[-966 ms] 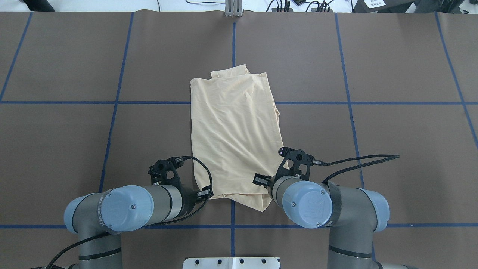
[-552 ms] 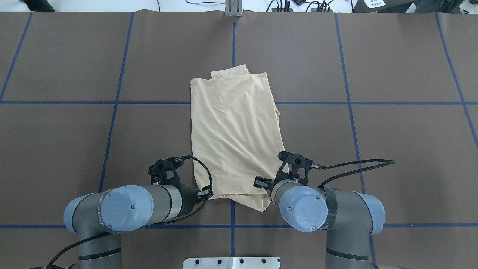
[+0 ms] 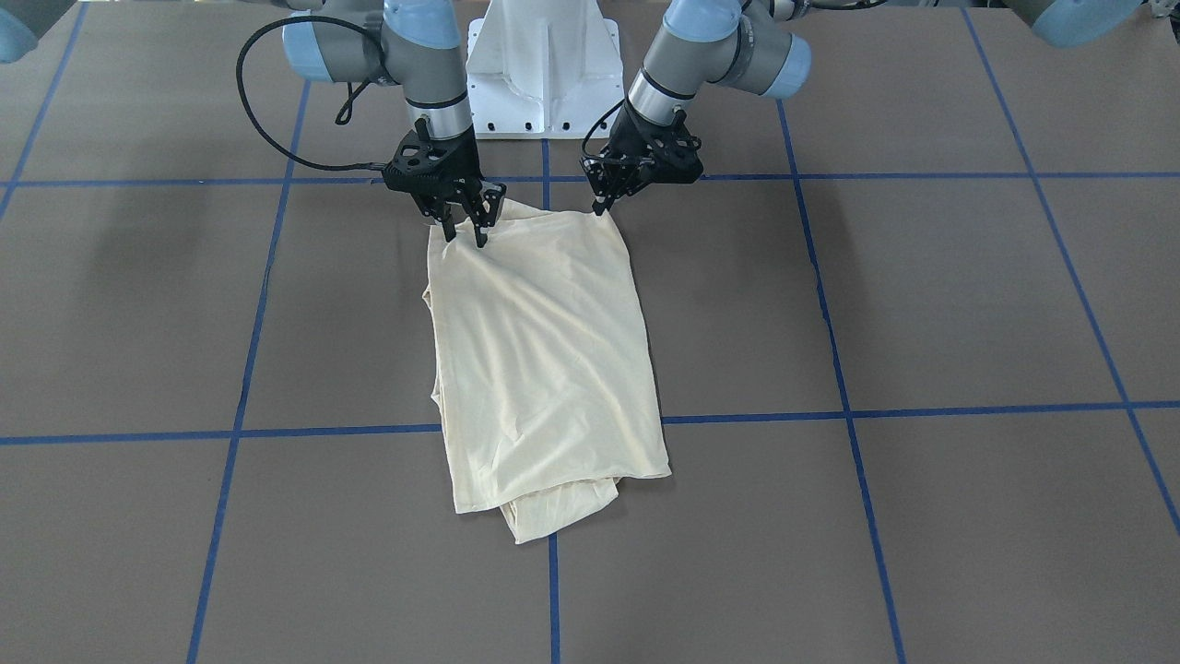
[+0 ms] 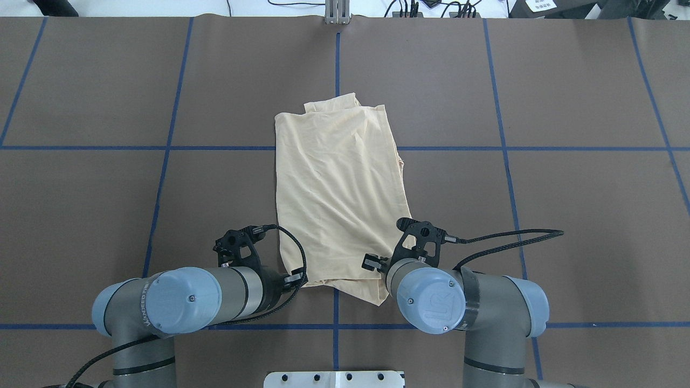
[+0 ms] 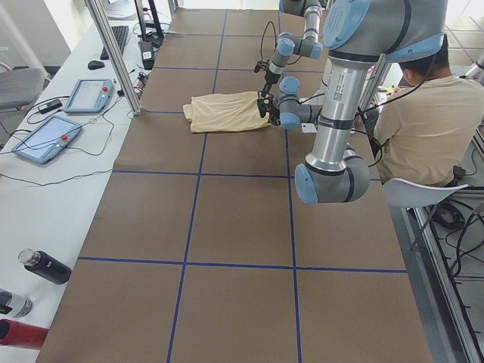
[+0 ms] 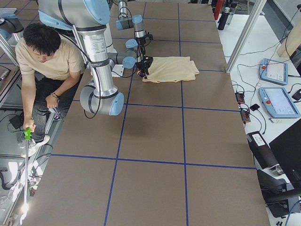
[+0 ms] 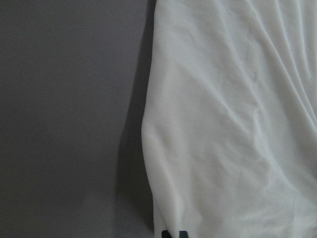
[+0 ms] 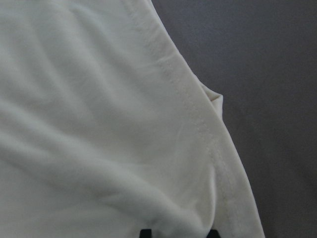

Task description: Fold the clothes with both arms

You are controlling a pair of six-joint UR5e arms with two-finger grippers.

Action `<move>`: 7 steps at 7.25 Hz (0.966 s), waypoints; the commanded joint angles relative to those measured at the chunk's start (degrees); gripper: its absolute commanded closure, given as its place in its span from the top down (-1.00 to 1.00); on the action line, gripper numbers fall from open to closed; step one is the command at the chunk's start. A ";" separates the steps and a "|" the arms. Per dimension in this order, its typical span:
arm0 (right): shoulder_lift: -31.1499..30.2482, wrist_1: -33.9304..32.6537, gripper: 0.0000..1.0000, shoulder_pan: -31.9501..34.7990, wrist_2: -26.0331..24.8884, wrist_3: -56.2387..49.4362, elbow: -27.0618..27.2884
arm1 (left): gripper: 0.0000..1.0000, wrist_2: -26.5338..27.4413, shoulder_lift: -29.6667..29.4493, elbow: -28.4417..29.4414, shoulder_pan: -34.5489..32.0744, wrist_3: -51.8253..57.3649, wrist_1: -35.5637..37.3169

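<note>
The clothes are one cream shirt point(image 4: 339, 199), folded into a long strip on the brown table point(image 4: 566, 215), also visible as the shirt point(image 3: 544, 369). No print shows. My left gripper point(image 3: 599, 207) stands at the shirt's robot-side corner, its fingertips point(image 7: 168, 233) close together on the fabric edge, shut on it. My right gripper point(image 3: 466, 235) is over the other robot-side corner, open, with its fingertips point(image 8: 144, 233) apart and the hemmed cloth point(image 8: 99, 124) between them. In the overhead view both wrists hide the fingers.
Blue tape lines point(image 4: 337, 81) cross the table. The white pedestal base point(image 3: 542, 65) stands behind the arms. A seated person point(image 5: 423, 121) is beside the robot. Tablets point(image 5: 45, 136) and bottles point(image 5: 45, 266) lie along the table's far side.
The right arm has shifted slightly to the left and toward the robot over the shirt's corner. The left arm and the shirt have not moved.
</note>
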 commanded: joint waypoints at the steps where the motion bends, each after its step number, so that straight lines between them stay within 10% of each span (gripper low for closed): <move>1: 1.34 -0.11 -0.44 0.00 -0.29 0.15 -1.33 | -1.00 -0.03 -0.07 0.09 0.00 0.08 0.00; 3: 1.34 -0.11 -1.00 0.09 -0.21 0.24 -0.98 | -1.00 -0.03 -0.07 0.09 0.00 0.16 0.00; 7: 1.08 -0.11 -1.00 0.53 -0.29 0.24 1.21 | -1.00 -0.03 -0.07 -0.09 0.00 0.25 0.00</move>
